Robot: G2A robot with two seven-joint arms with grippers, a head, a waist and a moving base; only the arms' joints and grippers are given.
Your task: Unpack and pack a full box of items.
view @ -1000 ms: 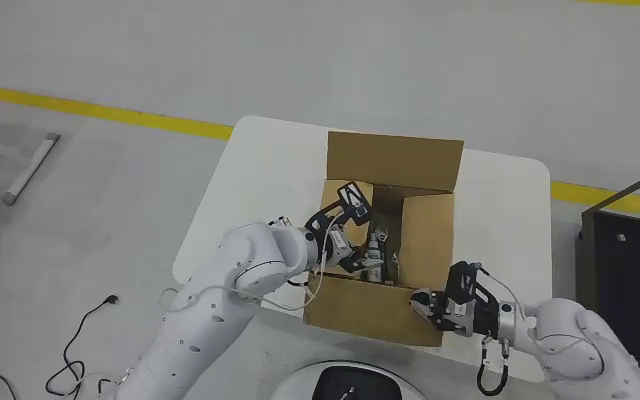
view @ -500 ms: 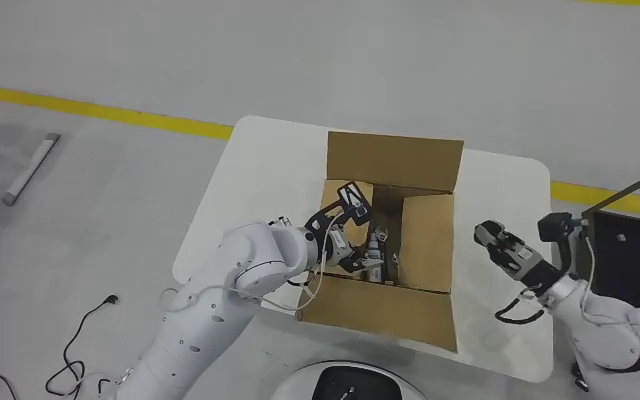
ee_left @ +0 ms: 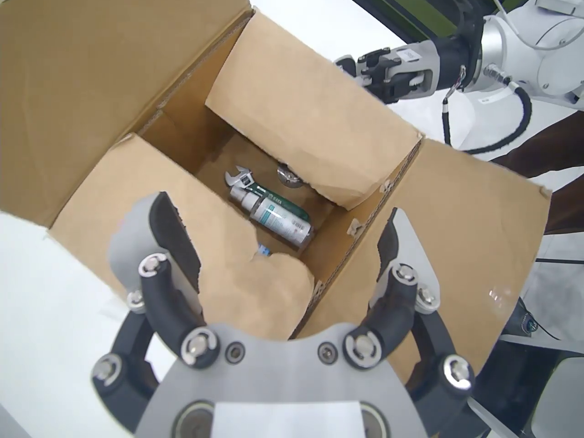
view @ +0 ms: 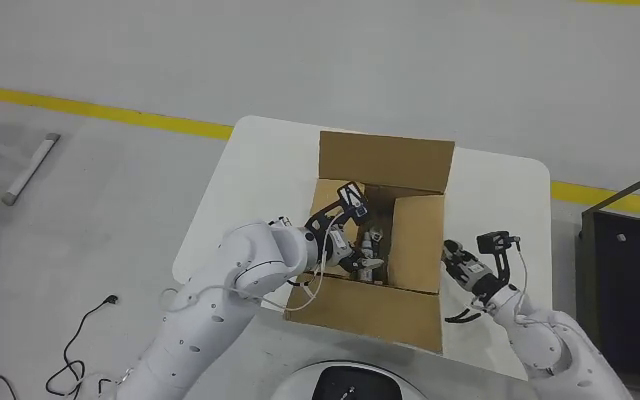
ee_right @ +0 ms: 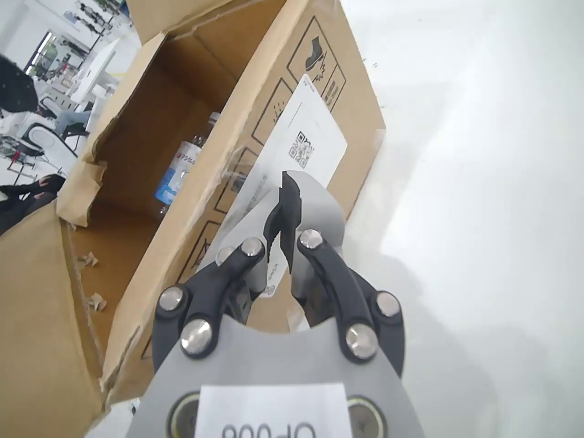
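Box point(view: 362, 308) holds the bottle point(ee_left: 279, 221) below my left gripper point(ee_left: 277, 211), spread wide at 9 o'clock; right gripper point(view: 452, 252), pinched together, sits outside at 3 o'clock.

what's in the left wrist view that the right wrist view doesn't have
Left wrist view: the open left gripper straddling a torn flap of the box, with a wrench and a can on the box floor.
Right wrist view: the box's outer wall with a white label, and a clear bottle inside.
Both: the box, the shut right gripper beside it, and the white table.
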